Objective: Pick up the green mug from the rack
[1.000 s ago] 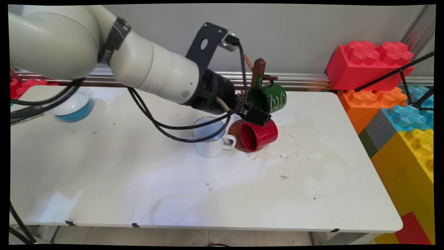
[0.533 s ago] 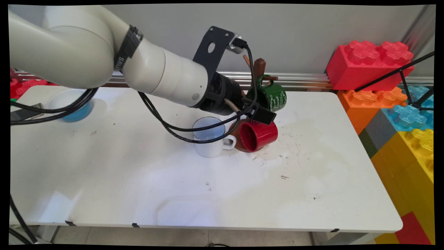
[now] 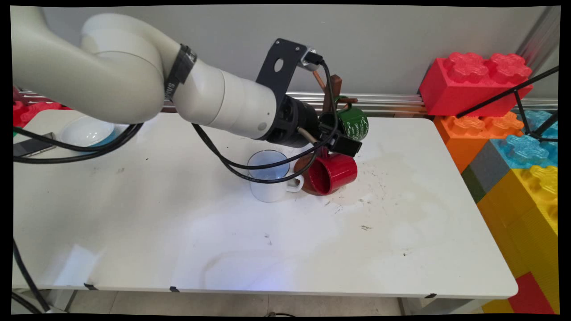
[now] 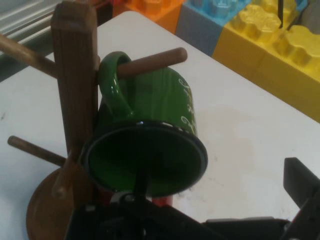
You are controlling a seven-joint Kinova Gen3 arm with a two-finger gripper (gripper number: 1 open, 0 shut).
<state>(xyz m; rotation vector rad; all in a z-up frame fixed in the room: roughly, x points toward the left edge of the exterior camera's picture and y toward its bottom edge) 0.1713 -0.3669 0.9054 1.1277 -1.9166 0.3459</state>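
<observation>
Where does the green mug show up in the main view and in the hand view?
Main view: green mug at upper centre, hanging on the wooden mug tree, partly behind the gripper.
Hand view: green mug fills the centre, handle over a peg.
Shared landmark: the mug tree's post.

We watched from a fixed camera above the table's [image 3: 401, 249] near side, facing the wall. Our hand camera looked closely at the green mug [image 4: 150, 135] hanging on its wooden rack [image 4: 75, 75], both seen upper centre [image 3: 354, 125] in the main view.
</observation>
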